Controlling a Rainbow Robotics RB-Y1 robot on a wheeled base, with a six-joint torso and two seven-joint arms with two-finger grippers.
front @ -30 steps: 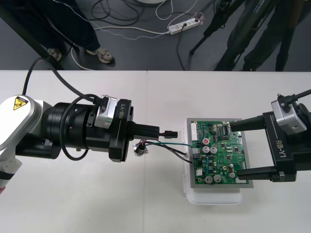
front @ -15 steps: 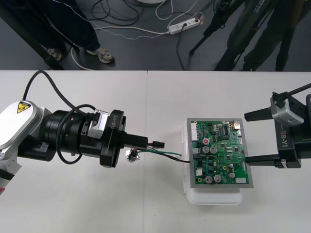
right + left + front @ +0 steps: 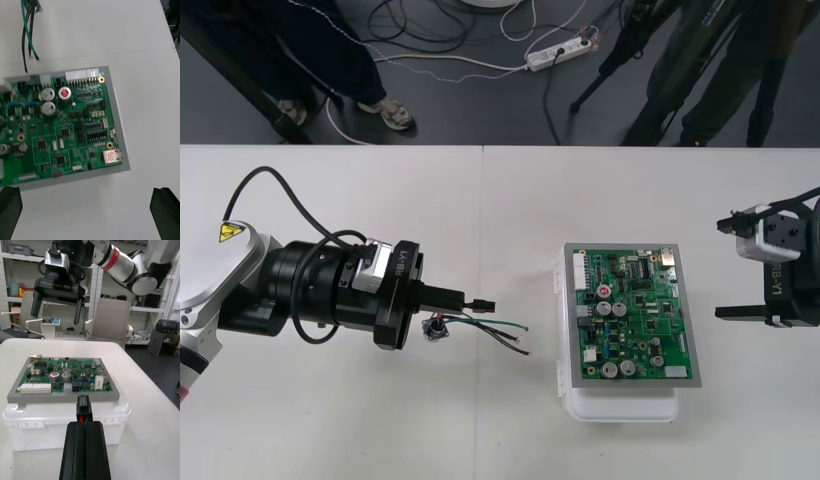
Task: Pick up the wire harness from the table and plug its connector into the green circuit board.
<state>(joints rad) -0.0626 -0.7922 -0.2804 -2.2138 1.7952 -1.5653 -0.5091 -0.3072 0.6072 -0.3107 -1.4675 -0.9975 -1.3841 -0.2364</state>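
Two pincers have backed off the green circuit board. Left pincer clamps the wire harness by its black plug, clear of the board, socket apparently dangling above the counter. Right pincer gapes wide. Plugging not done; re-approach likely.

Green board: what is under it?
A white base holds the board, jutting out at its near and left edges. The base's inside and the table beneath it are covered.
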